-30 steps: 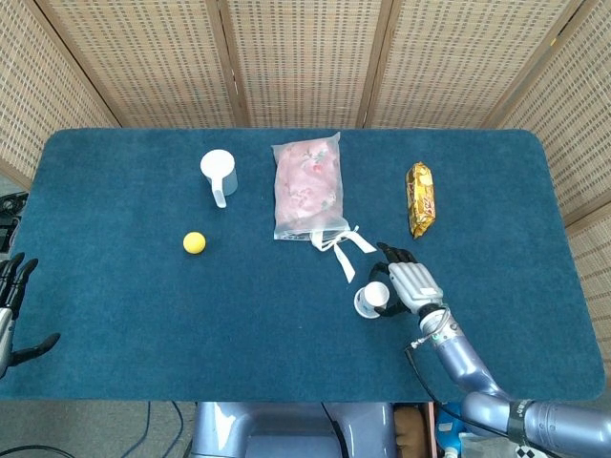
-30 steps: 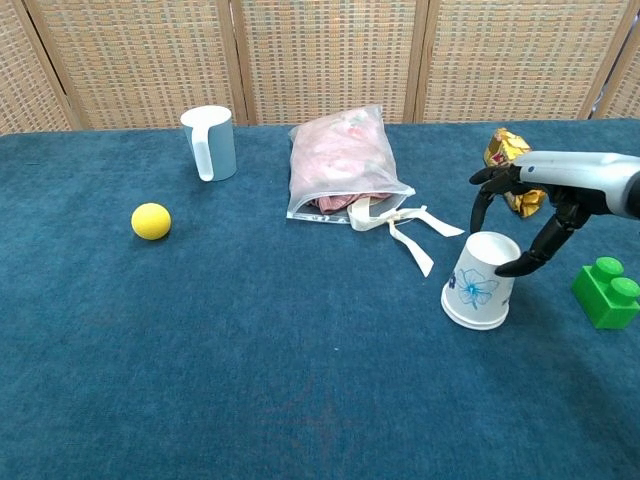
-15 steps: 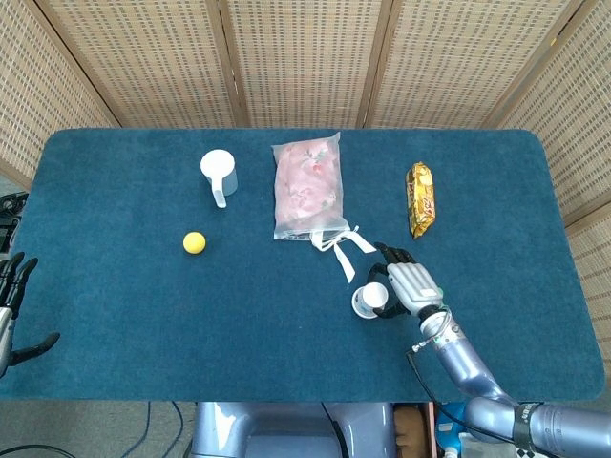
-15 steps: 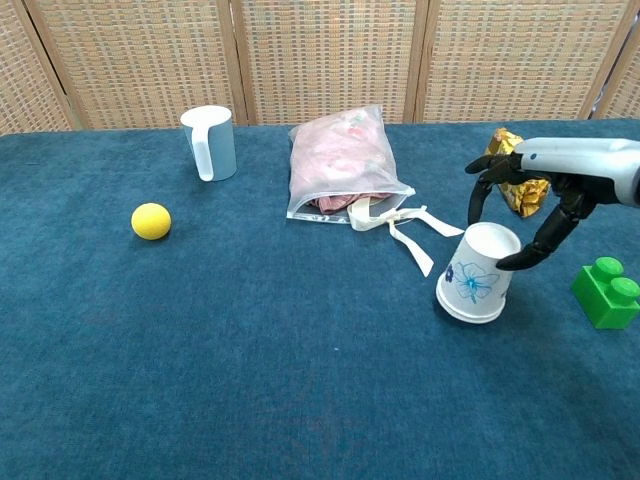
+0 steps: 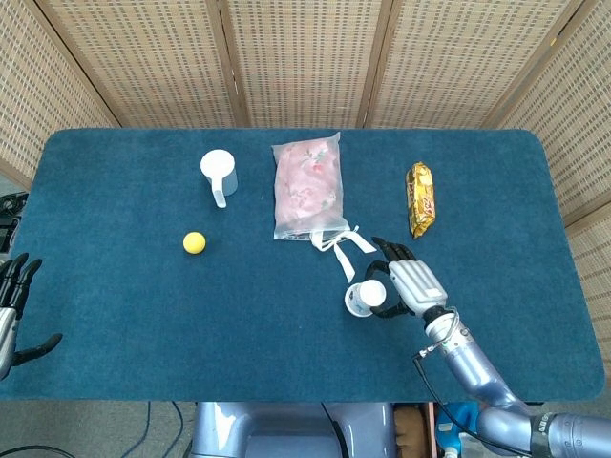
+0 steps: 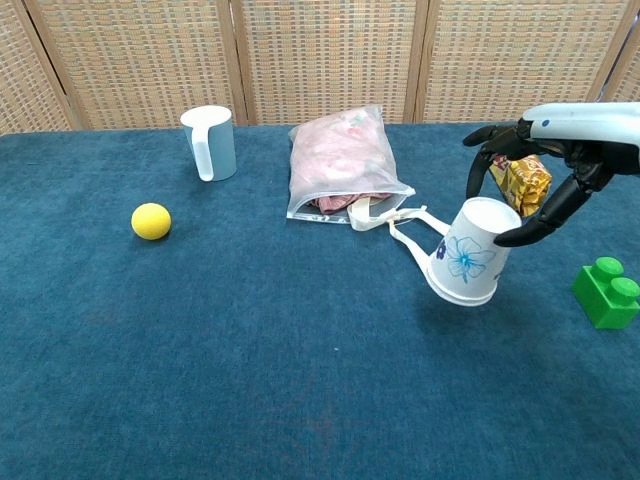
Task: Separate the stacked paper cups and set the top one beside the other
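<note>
A white paper cup with a blue flower print point(image 6: 463, 253) hangs upside down and tilted just above the blue table, and its rim is off the cloth. I cannot tell whether it is one cup or a stack. My right hand point(image 6: 533, 178) grips its base end between thumb and fingers. The head view shows the same cup point(image 5: 361, 298) beside the right hand point(image 5: 407, 284). My left hand point(image 5: 11, 307) hangs off the table's left edge with its fingers spread and nothing in it.
A pale blue mug point(image 6: 210, 142) and a yellow ball point(image 6: 151, 221) sit on the left. A pink bag with white ties point(image 6: 343, 160) lies mid-table. A gold snack packet point(image 6: 524, 182) is behind the right hand, and a green brick point(image 6: 606, 292) sits at the far right.
My right hand has lifted the cup off the table, tilting it and carrying it a little to the left. The left hand has not moved.
</note>
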Controlling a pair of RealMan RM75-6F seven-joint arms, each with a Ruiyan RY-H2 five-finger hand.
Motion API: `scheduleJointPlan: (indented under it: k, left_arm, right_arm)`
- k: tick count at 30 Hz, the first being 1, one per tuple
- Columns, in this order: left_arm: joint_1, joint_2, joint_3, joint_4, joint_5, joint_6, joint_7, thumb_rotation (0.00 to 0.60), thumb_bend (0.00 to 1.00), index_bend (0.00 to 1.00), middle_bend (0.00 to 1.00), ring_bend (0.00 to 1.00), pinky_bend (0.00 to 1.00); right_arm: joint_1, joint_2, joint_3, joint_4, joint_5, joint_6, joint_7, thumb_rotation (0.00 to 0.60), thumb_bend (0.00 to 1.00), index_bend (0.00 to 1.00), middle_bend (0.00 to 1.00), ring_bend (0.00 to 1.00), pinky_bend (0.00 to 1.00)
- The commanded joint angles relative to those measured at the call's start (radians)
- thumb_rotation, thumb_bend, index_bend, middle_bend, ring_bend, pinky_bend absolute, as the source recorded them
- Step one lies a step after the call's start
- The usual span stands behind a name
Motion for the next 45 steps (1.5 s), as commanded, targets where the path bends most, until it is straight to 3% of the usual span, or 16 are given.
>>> scheduleJointPlan:
  k: [1, 7, 12, 20, 24, 30, 38, 45]
  left_arm:
    - [0.000, -0.001, -0.001, -0.001, -0.003, 0.000, 0.001, 0.600, 0.12, 0.00, 0.00, 0.00, 0.00]
    - [-0.002, 0.001, 0.000, 0.000, -0.004, -0.003, -0.001, 0.600, 0.12, 0.00, 0.00, 0.00, 0.00]
    - [-0.003, 0.004, 0.000, -0.002, -0.007, -0.005, -0.005, 0.600, 0.12, 0.00, 0.00, 0.00, 0.00]
    - [-0.003, 0.004, 0.002, -0.003, -0.004, -0.006, -0.003, 0.600, 0.12, 0.00, 0.00, 0.00, 0.00]
    - [-0.003, 0.005, 0.001, -0.003, -0.006, -0.004, -0.006, 0.600, 0.12, 0.00, 0.00, 0.00, 0.00]
    - [-0.006, 0.005, -0.001, -0.003, -0.012, -0.010, -0.005, 0.600, 0.12, 0.00, 0.00, 0.00, 0.00]
    - [-0.007, 0.002, -0.001, -0.005, -0.013, -0.010, 0.003, 0.600, 0.12, 0.00, 0.00, 0.00, 0.00]
    - [-0.007, 0.000, 0.002, -0.009, -0.007, -0.009, 0.011, 0.600, 0.12, 0.00, 0.00, 0.00, 0.00]
  right_arm:
    - [0.002, -0.014, -0.002, 0.015, -0.011, 0.002, 0.006, 0.600, 0.35, 0.45, 0.00, 0.00, 0.00]
    - [0.015, -0.035, -0.011, 0.051, -0.022, -0.002, -0.011, 0.600, 0.35, 0.45, 0.00, 0.00, 0.00]
    - [0.011, -0.064, -0.007, 0.068, 0.002, 0.102, -0.108, 0.600, 0.35, 0.45, 0.00, 0.00, 0.00]
    - [0.022, -0.050, -0.019, 0.054, 0.014, 0.061, -0.113, 0.600, 0.35, 0.45, 0.00, 0.00, 0.00]
    - [0.019, -0.068, -0.021, 0.070, 0.008, 0.124, -0.173, 0.600, 0.35, 0.45, 0.00, 0.00, 0.00]
    - [0.008, -0.007, 0.024, -0.018, 0.068, 0.064, -0.060, 0.600, 0.35, 0.45, 0.00, 0.00, 0.00]
    - [-0.013, 0.093, 0.065, -0.123, -0.004, 0.051, 0.037, 0.600, 0.35, 0.45, 0.00, 0.00, 0.00]
    - [0.047, 0.077, 0.085, -0.103, -0.006, 0.006, 0.017, 0.600, 0.35, 0.45, 0.00, 0.00, 0.00]
